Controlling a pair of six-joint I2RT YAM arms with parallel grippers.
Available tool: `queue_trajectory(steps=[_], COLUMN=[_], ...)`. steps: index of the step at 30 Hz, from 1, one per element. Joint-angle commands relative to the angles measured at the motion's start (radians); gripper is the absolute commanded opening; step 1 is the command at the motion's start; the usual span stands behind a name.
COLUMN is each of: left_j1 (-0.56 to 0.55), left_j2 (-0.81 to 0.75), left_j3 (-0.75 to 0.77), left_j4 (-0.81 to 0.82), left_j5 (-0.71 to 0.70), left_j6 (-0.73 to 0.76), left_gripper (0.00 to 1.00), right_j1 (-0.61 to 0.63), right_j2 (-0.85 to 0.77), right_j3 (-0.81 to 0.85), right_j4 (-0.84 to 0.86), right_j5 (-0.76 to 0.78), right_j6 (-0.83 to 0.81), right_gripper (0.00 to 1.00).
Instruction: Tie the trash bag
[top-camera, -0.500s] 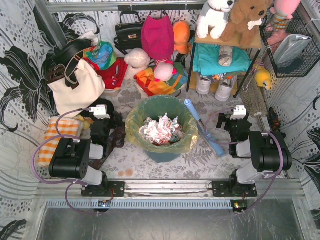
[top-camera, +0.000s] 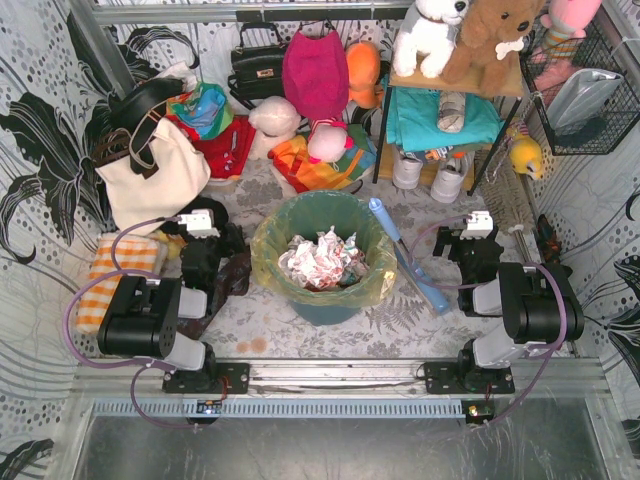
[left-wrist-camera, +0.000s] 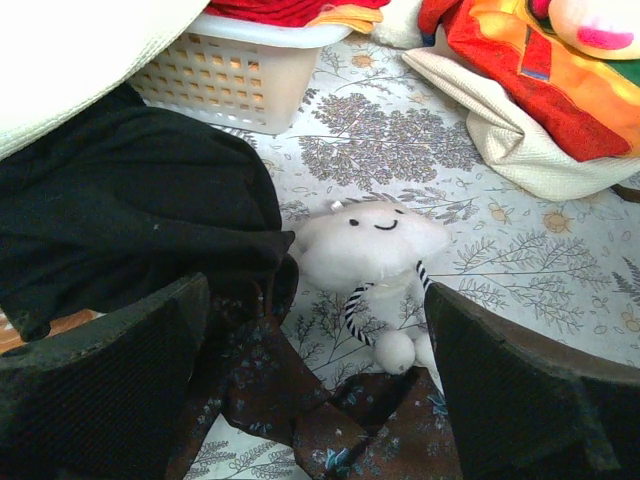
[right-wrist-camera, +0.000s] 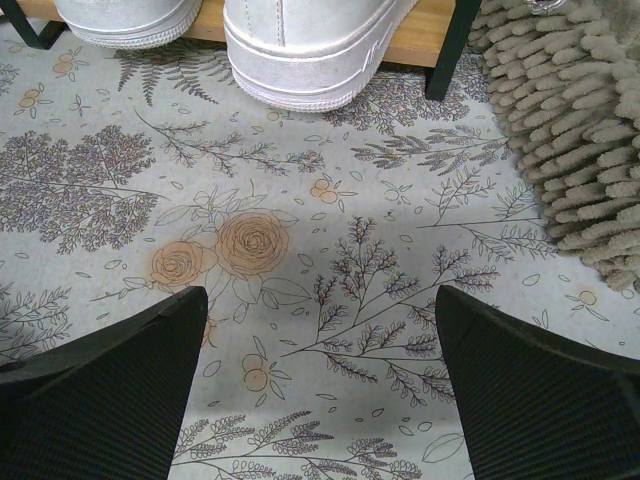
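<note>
sitting between grippers (left-wrist-camera: 312, 300) (right-wrist-camera: 320, 298): trash bag (top-camera: 265, 265)

The trash bag (top-camera: 262, 262) lines the bin (top-camera: 322, 312) and holds crumpled paper (top-camera: 322, 258), standing between the left gripper (left-wrist-camera: 315, 300) and the right gripper (right-wrist-camera: 320, 295), apart from both. Ahead of the left jaws lies a plush toy (left-wrist-camera: 375, 240), with a garment (left-wrist-camera: 130, 220) to their left and a lattice basket (left-wrist-camera: 230, 75) beyond it. Ahead of the right jaws shoes (right-wrist-camera: 310, 45) stand on a shelf board (right-wrist-camera: 425, 40), a shaggy mat (right-wrist-camera: 570, 130) lying to their right.
</note>
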Motion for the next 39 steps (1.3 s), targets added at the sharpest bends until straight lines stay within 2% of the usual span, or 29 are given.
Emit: queue_trajectory(steps=[1,5,10,18,23,33,39], left_j1=[-0.012,-0.030,-0.052,-0.142,-0.160,-0.162,-0.163], left_j2=[-0.002,-0.033,-0.114,-0.280,-0.334,-0.461,-0.536], left_j3=[0.025,0.055,0.132,0.247,0.404,0.613,0.645], left_j4=[0.025,-0.044,-0.250,-0.568,-0.891,-1.267,-1.388], left_j5=[-0.060,-0.113,-0.224,-0.431,-0.496,-0.304,-0.227], left_j6=[-0.007,-0.003,-0.017,-0.086,-0.159,-0.211,-0.163], left_gripper=[0.98,0.98,0.98,0.98,0.98,0.98,0.98], right_j1=[0.007,0.007,0.007,0.007,0.007,0.007,0.007], right_j2=[-0.023,-0.099,-0.225,-0.440,-0.570,-0.727,-0.814], right_j3=[0.010,0.011,0.056,0.180,0.290,0.535,0.635], right_j4=[0.007,-0.055,-0.233,-0.654,-0.937,-1.383,-1.513], right_j5=[0.015,0.059,0.064,0.009,-0.043,-0.237,-0.489], right_j6=[0.006,0.015,0.019,0.116,0.164,0.180,0.167], right_gripper=[0.97,0.97,0.97,0.97,0.99,0.96,0.97])
